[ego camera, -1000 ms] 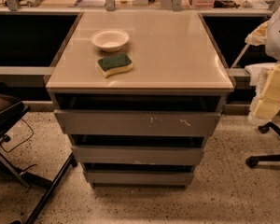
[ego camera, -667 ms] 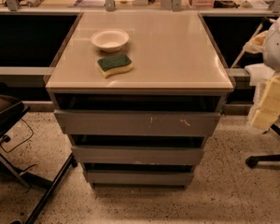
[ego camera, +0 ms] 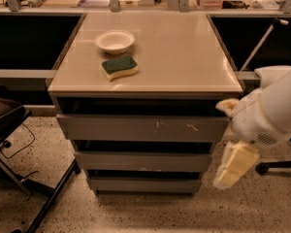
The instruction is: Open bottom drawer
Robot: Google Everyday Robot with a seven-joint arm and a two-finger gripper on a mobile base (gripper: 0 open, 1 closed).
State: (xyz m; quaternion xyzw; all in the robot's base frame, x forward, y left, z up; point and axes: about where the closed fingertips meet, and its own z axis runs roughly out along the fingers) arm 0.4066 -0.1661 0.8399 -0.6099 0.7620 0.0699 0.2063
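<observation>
Where the beige-topped grey cabinet meets the speckled floor, we see the narrow, plain grey bottom drawer, lowest of three. Our pale gripper hangs just right of it, wide open. A round white bowl and a green-and-yellow sponge sit on top.

Three drawers, one bowl, one sponge, one gripper at right

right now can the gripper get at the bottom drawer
Probably yes: the gripper hangs just off the right side of the cabinet, slightly above the bottom drawer, and nothing shows between them.
</observation>
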